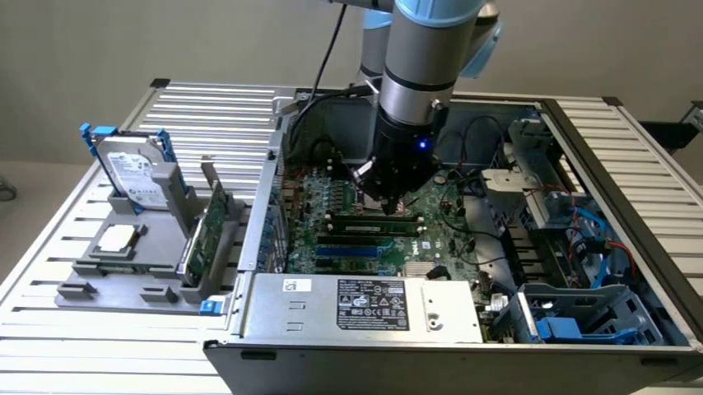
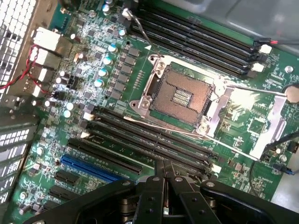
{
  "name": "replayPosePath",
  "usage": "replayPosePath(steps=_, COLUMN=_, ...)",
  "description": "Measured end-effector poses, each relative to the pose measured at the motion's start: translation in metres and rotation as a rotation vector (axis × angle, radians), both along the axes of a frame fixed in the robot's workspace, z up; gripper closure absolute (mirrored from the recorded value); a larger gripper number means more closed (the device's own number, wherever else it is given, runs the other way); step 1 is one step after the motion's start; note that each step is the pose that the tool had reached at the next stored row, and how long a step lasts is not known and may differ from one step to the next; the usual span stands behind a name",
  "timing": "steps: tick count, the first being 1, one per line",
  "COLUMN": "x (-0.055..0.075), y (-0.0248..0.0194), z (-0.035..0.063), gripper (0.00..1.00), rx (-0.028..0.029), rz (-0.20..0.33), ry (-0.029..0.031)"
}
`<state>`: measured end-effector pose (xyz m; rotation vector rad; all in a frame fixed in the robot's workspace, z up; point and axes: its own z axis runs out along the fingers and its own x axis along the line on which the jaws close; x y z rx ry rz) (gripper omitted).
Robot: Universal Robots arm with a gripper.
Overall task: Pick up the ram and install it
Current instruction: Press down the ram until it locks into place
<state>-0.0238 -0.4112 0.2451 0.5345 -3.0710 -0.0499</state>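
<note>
My gripper [image 1: 384, 200] hangs low inside the open computer case, just above the motherboard [image 1: 445, 239]. A long narrow green strip, which looks like the ram [image 1: 354, 221], lies along the black memory slots directly under the fingertips. In the wrist view the gripper [image 2: 164, 176] is shut, its fingers pressed together with nothing between them. They hover over the row of black slots [image 2: 149, 140] beside the CPU socket [image 2: 180, 95]. From this view I cannot tell the ram apart from the slots.
A grey fixture at the exterior view's left holds a hard drive [image 1: 132, 173] and a green expansion card [image 1: 206, 230]. The power supply [image 1: 363, 304] closes the case's near side. Drive bays and blue cables [image 1: 593, 234] crowd the exterior view's right. A blue slot [image 2: 91, 168] lies near the gripper.
</note>
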Motion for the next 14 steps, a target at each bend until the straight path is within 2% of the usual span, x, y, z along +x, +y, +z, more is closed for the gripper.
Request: replayPosePath(steps=14, x=0.0, y=0.0, z=0.0, gripper=0.89, rx=0.0, rz=-0.241, ry=0.0)
